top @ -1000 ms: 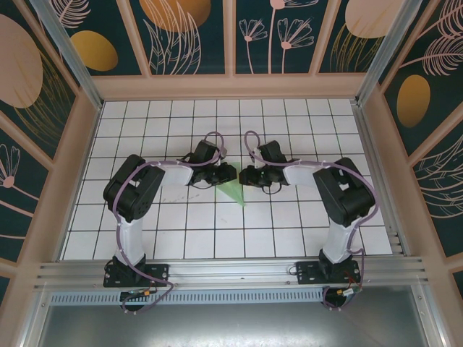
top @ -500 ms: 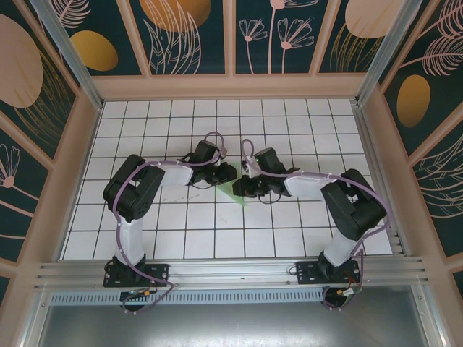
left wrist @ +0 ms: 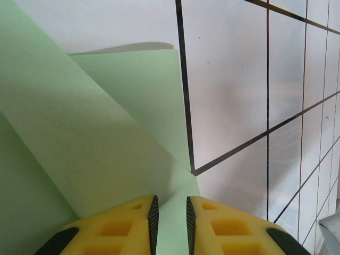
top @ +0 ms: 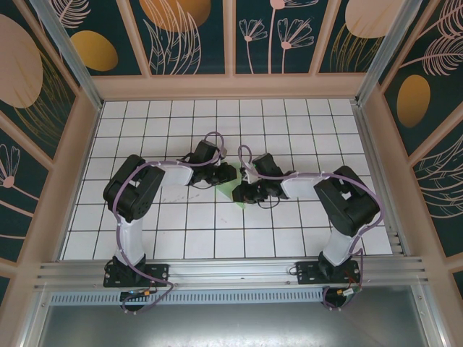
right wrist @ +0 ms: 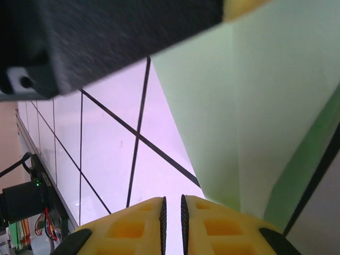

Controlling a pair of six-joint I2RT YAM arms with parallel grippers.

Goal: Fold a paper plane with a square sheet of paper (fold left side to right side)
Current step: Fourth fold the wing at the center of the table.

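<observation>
Item: square sheet of paper (top: 228,191) (left wrist: 106,133) (right wrist: 255,106), light green, part-folded, flat on tiled floor (top: 181,224) between both grippers, long axis far-to-near.
Left gripper (top: 226,176) (left wrist: 170,212): over its far-left part, fingers nearly together; whether it pinches the paper cannot be told.
Right gripper (top: 241,195) (right wrist: 171,212): at near-right edge, nearly closed, clasping nothing.
Left arm probably better placed for the left flap.

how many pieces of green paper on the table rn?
1: the folded green paper sits mid-table between the left gripper and right gripper, partly under them. Anything beneath it is hidden.
</observation>
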